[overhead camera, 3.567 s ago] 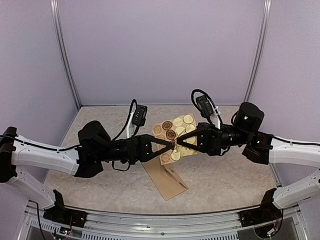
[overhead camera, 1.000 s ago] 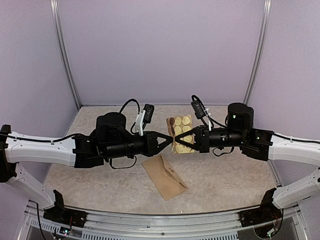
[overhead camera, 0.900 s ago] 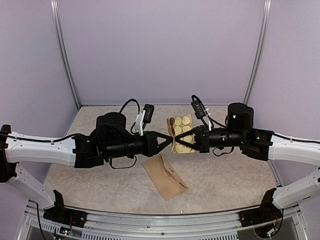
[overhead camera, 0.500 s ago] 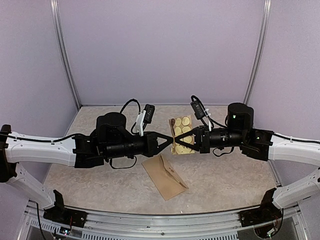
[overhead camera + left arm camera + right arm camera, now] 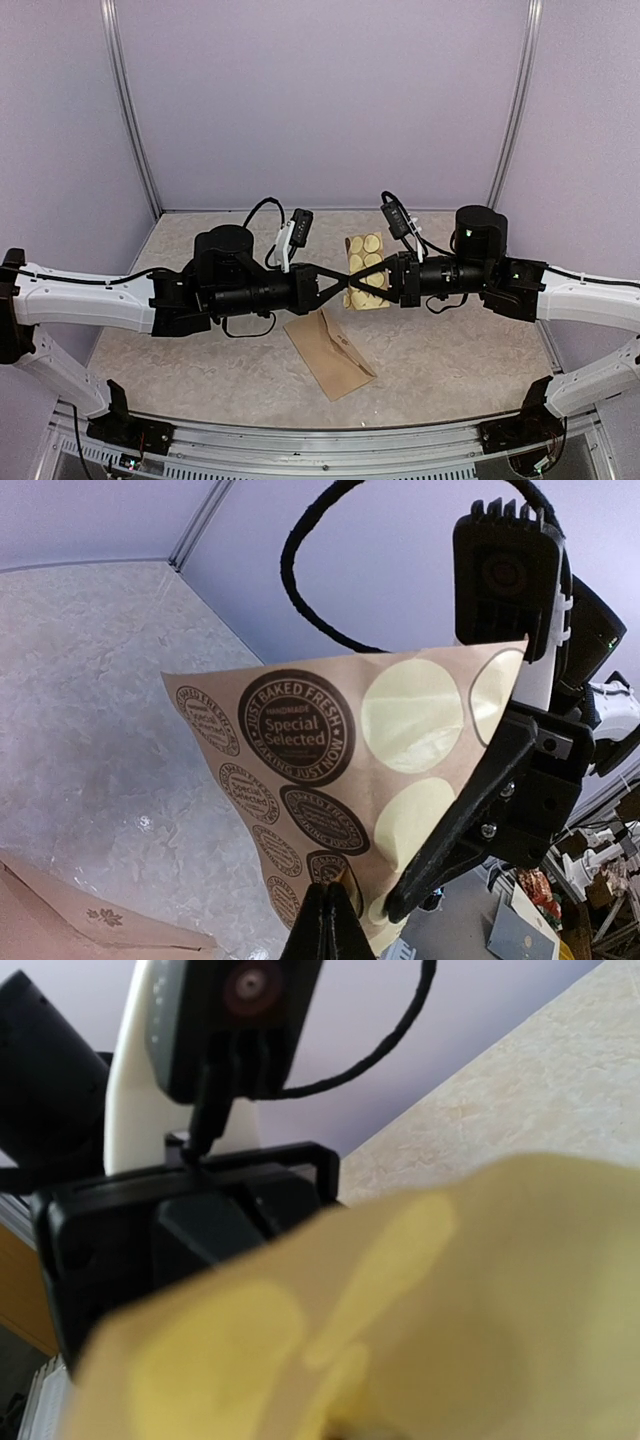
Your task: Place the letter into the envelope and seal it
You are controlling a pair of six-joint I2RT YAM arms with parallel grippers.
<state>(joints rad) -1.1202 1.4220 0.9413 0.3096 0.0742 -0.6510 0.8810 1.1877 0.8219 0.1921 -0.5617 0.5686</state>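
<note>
The card of round gold and brown stickers [image 5: 366,262] hangs in the air between both grippers, above the table. My right gripper [image 5: 352,283] is shut on its lower edge; one black finger [image 5: 470,810] lies across the card [image 5: 330,770] in the left wrist view. My left gripper [image 5: 335,912] is shut, its tips pinching the lifted edge of a small brown sticker [image 5: 331,875] near the card's bottom. The brown envelope [image 5: 328,350] lies closed on the table below them. The letter is not in view. In the right wrist view the blurred yellow card [image 5: 450,1310] hides the fingers.
The envelope's corner [image 5: 70,920] shows at the lower left of the left wrist view. The left wrist camera [image 5: 220,1020] is close in front of the right wrist. Purple walls with metal posts [image 5: 130,110] enclose the mottled table [image 5: 460,350].
Since 3.6 s ago both grippers sank and moved back with the card, away from the envelope. In the last second the left gripper edged right and the card tilted slightly.
</note>
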